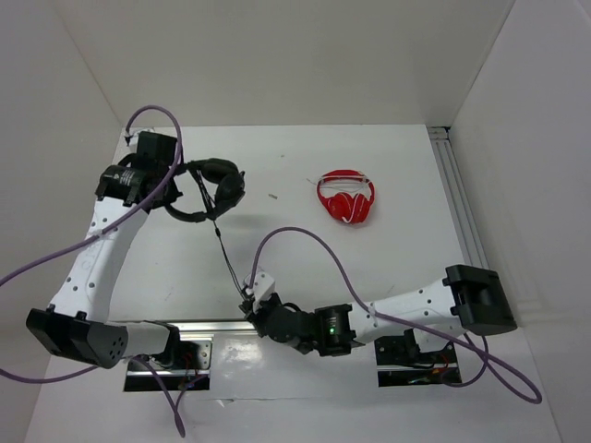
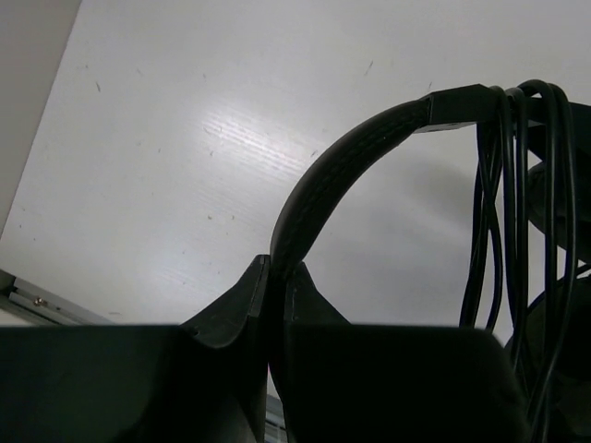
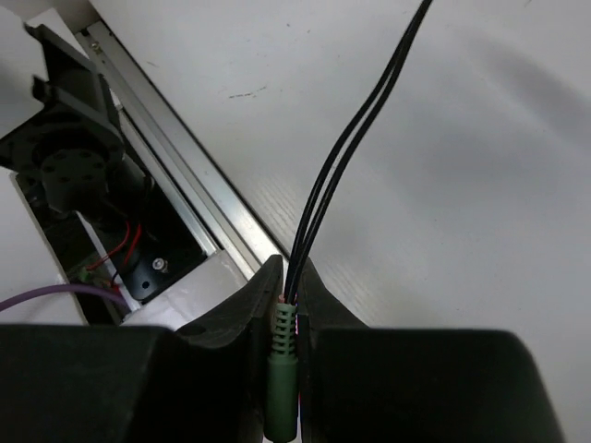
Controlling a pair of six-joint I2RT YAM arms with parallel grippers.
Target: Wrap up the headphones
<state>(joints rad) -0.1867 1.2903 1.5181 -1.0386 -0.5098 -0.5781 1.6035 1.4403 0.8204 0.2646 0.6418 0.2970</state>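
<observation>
Over the white counter [image 1: 388,268], left of the red headphones [image 1: 346,197], your left claw [image 2: 277,277] clamps the headband [image 2: 323,185] of the headphones [image 1: 222,185]; your right claw [image 3: 289,279] pinches the cable [image 3: 346,148] at its plug [image 3: 283,369]. Keep the cable taut while looping.

— What's lost to you?
— My left pincer [image 2: 277,277] swallows the headband's [image 2: 351,166] lower end; the dark mass, probably an earcup [image 2: 580,185], runs off the right edge.
— The plug [image 3: 283,369]?
— Its tail leaves the bottom edge, wedged in my right pincer [image 3: 288,277].
</observation>
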